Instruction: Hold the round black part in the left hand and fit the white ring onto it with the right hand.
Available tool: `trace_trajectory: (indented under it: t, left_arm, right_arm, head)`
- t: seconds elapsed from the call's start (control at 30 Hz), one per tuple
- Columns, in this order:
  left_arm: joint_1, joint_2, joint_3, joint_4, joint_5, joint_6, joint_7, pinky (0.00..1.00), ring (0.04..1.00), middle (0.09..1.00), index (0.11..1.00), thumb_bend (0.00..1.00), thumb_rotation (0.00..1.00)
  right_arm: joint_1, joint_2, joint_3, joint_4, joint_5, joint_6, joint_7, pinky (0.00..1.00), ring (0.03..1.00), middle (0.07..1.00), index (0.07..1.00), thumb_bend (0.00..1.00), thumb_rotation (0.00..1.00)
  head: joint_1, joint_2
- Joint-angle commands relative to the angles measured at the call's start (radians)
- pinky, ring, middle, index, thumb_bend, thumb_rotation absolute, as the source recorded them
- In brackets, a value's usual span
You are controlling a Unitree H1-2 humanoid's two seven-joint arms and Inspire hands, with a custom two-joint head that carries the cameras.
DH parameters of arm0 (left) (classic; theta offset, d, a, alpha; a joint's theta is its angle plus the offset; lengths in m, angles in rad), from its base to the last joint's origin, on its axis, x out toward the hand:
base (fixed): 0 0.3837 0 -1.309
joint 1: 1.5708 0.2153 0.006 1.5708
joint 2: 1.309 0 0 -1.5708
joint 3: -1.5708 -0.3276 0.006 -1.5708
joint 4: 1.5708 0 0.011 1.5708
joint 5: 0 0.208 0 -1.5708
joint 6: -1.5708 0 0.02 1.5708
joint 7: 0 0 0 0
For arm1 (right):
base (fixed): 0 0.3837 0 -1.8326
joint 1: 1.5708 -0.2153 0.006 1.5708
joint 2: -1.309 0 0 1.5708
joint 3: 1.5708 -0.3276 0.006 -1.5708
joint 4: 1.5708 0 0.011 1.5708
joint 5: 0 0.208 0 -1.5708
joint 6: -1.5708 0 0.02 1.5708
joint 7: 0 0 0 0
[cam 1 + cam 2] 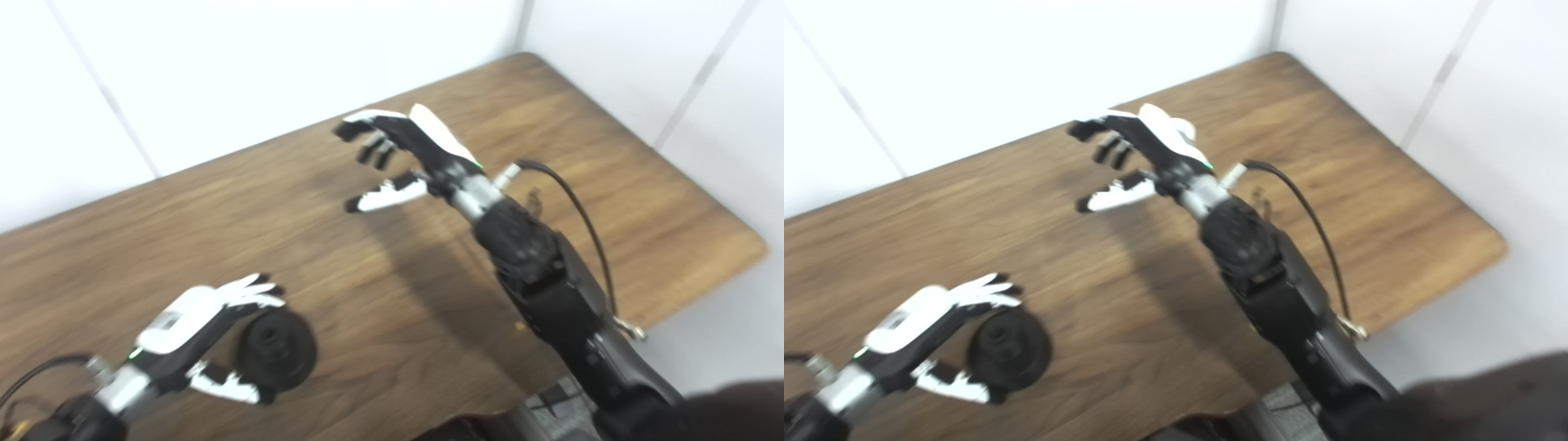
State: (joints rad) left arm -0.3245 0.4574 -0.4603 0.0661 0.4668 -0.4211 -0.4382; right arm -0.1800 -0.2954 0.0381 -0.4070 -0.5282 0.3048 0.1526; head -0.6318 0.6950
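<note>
Left hand (pixel 202 331) low at the table's (pixel 392 294) near-left, fingers and thumb straight on either side of the round black part (pixel 275 349), held just over the wood. Right hand (pixel 407 156) raised mid-table, well apart, fingers spread wide, holding nothing. White ring not visible; frames blurred.

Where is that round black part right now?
The round black part sits low on the left of the wooden table, between the left hand's fingers and thumb.
</note>
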Motion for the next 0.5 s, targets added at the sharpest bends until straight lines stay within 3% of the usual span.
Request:
trace_trajectory:
  t: [0.0, 0.13, 0.23, 0.47]
  left_arm:
    - [-0.008, 0.033, 0.009, 0.015, -0.003, -0.026, -0.013, 0.92, 0.968, 0.887, 0.489, 0.52, 0.07]
    - [-0.011, 0.050, 0.017, 0.010, -0.017, -0.028, -0.033, 0.93, 0.972, 0.890, 0.490, 0.52, 0.08]
    - [-0.009, 0.054, 0.023, 0.006, -0.025, -0.030, -0.036, 0.92, 0.962, 0.881, 0.489, 0.52, 0.07]
    - [0.000, 0.058, 0.026, -0.006, -0.021, -0.023, -0.051, 0.92, 0.961, 0.876, 0.490, 0.52, 0.07]
  right_arm:
    - [-0.051, -0.050, 0.014, -0.007, -0.114, -0.033, -0.033, 0.50, 0.613, 0.710, 0.717, 0.69, 0.20]
    - [-0.101, -0.142, 0.059, 0.022, -0.324, -0.053, -0.031, 0.55, 0.681, 0.719, 0.720, 0.65, 0.21]
    - [-0.147, -0.198, 0.073, 0.059, -0.418, -0.053, -0.006, 0.57, 0.728, 0.732, 0.722, 0.65, 0.23]
    - [-0.255, -0.289, 0.069, 0.145, -0.475, 0.009, 0.197, 0.70, 0.809, 0.788, 0.757, 0.72, 0.27]
  head:
    - [-0.001, 0.001]
    - [-0.031, -0.017]
    - [-0.036, -0.018]
    - [-0.027, -0.019]
